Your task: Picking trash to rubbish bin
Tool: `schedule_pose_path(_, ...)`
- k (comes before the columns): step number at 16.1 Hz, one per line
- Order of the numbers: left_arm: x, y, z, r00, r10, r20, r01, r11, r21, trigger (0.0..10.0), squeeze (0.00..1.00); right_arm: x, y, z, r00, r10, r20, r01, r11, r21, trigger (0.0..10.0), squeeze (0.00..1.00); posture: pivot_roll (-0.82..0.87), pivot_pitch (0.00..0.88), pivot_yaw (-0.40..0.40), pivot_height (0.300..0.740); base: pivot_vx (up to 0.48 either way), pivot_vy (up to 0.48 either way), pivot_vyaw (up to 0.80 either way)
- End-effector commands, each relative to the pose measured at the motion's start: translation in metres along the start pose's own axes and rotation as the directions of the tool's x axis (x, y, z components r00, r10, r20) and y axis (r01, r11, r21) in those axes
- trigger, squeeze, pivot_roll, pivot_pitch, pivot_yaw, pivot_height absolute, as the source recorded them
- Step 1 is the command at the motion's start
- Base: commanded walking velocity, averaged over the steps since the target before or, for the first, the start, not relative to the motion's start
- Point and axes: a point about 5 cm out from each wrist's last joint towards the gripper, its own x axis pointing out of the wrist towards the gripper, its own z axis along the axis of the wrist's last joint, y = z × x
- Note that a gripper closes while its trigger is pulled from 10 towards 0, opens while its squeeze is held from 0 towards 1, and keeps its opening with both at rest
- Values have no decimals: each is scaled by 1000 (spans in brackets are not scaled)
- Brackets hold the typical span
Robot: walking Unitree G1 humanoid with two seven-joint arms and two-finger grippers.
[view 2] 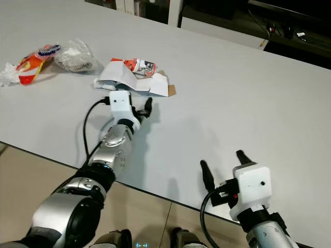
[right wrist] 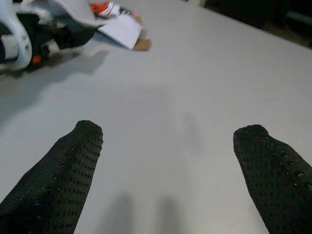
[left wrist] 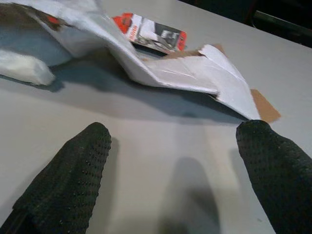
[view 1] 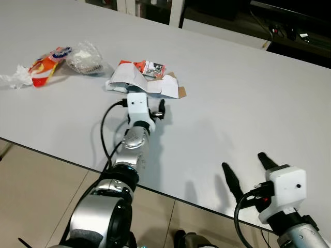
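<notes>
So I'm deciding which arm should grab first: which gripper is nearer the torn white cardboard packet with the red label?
Left. The left gripper sits open just short of the torn white cardboard packet; the right gripper hovers open near the table's front edge, well off to its right.

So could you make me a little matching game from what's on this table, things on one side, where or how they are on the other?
Things:
1. torn white packaging
2. orange snack wrapper
3. clear crumpled bag
4. right tool

Places or states:
A. open, over bare table near the front edge
B. just ahead of the open left tool
C. farthest to the robot's left
D. between the orange piece and the white one

Pairs: 1-B, 2-C, 3-D, 4-A
</notes>
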Motion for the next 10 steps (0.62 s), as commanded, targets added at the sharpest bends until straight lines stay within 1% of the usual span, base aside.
schedule_pose_path(1, 1, -1, -1, 1000, 6, -14, -6, 1000, 0, 10000, 0, -3, 2, 4, 1000, 24, -3, -24, 1000, 5, 10000, 0, -153, 199, -107, 740, 0, 0, 0)
schedule_pose_path(3, 3, -2, 1, 1000, -9, -19, 9, 999, -38, 10000, 0, -4, 4, 3, 999, 51, -12, -51, 999, 13, 10000, 0, -156, 199, -106, 740, 0, 0, 0)
schedule_pose_path(4, 4, -5, 4, 1000, -25, -6, 25, 999, -36, 10000, 0, -5, 5, 3, 998, 59, -15, -59, 998, 15, 10000, 0, -156, 199, -106, 740, 0, 0, 0)
schedule_pose_path(7, 7, -10, 14, 998, -54, 33, 54, 999, -8, 10000, 0, -4, 8, 2, 996, 86, -23, -86, 996, 24, 10000, 0, -147, 193, -94, 740, 0, 0, 0)
schedule_pose_path(8, 8, -12, 18, 997, -60, 47, 60, 998, -4, 10000, 0, -1, 9, 2, 996, 87, -14, -86, 996, 30, 10000, 0, -129, 184, -82, 740, 0, 0, 0)
schedule_pose_path(10, 5, -14, 18, 993, -93, 75, 90, 995, 44, 10000, 0, 5, 7, 2, 998, 55, 12, -56, 998, 33, 10000, 0, -104, 173, -70, 740, 0, 0, 0)
